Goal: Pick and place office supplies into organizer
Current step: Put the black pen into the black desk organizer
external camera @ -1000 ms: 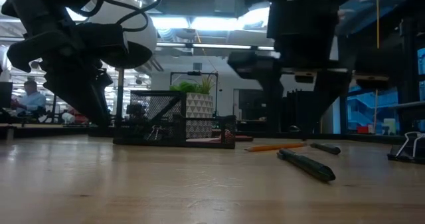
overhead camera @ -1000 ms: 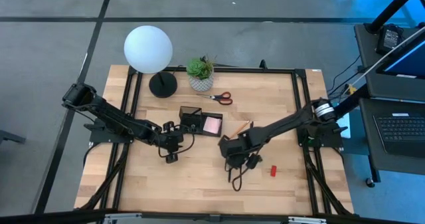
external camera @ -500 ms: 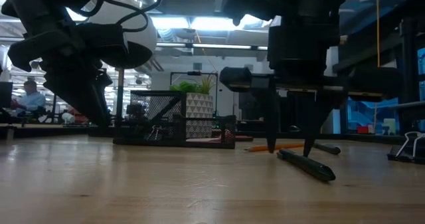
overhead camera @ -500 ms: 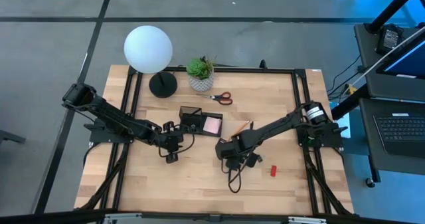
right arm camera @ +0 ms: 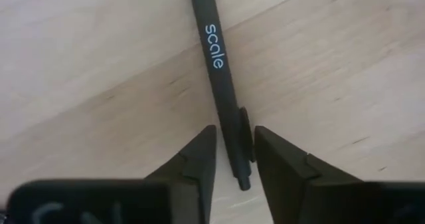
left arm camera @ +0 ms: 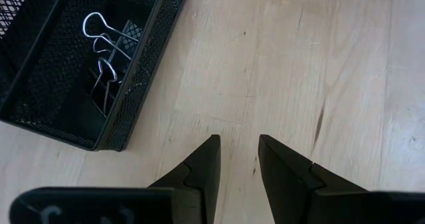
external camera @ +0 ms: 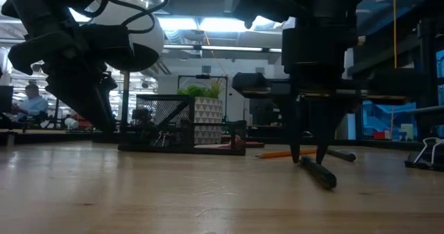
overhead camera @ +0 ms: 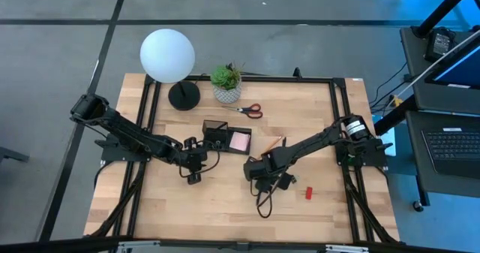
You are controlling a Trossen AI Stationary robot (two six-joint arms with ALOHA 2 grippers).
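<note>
The right gripper (right arm camera: 234,159) is closing on a black pen (right arm camera: 216,68) lying on the table (overhead camera: 225,208) (organizer (overhead camera: 227,139) well apart), while the left gripper (left arm camera: 237,159) hovers slightly parted.

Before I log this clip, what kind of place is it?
Probably a robotics lab in an open-plan office: a wooden table framed by black rails, a laptop workstation beside it, and ceiling strip lights over desks behind.

**Both arms low, jaws pointing down**

Right gripper (right arm camera: 232,159) sits at the counter's six o'clock, jaws narrowly parted around a pen (right arm camera: 218,71). Left gripper (left arm camera: 238,159) waits at nine o'clock, jaws slightly apart, holding nothing.
</note>
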